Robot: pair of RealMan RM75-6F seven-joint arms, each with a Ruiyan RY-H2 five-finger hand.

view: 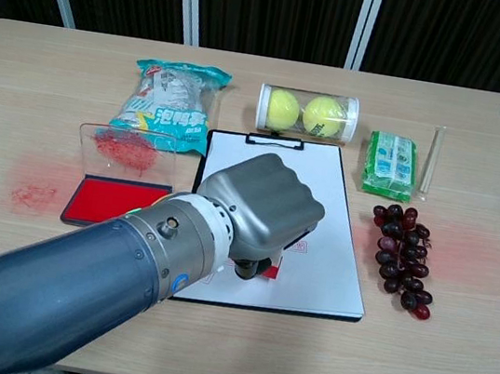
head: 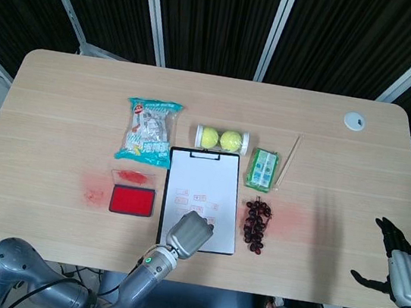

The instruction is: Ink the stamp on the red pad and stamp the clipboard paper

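Note:
My left hand (head: pixel 190 233) (view: pixel 261 206) is closed around the stamp (view: pixel 255 269), whose whitish body and red base show under the fingers in the chest view. The stamp's base sits on the lower part of the clipboard paper (head: pixel 206 173) (view: pixel 330 185), which carries several red stamp marks. The open red ink pad (head: pixel 131 201) (view: pixel 116 200) lies left of the clipboard, its clear lid (view: pixel 124 149) standing up behind it. My right hand (head: pixel 402 267) hangs open off the table's right front corner, holding nothing.
A snack bag (head: pixel 150 131) and a tube of tennis balls (head: pixel 221 139) lie behind the clipboard. A green packet (head: pixel 262 168), a thin wooden stick (head: pixel 289 160) and dark grapes (head: pixel 257 224) sit to its right. Red ink smears (head: pixel 93 196) mark the table.

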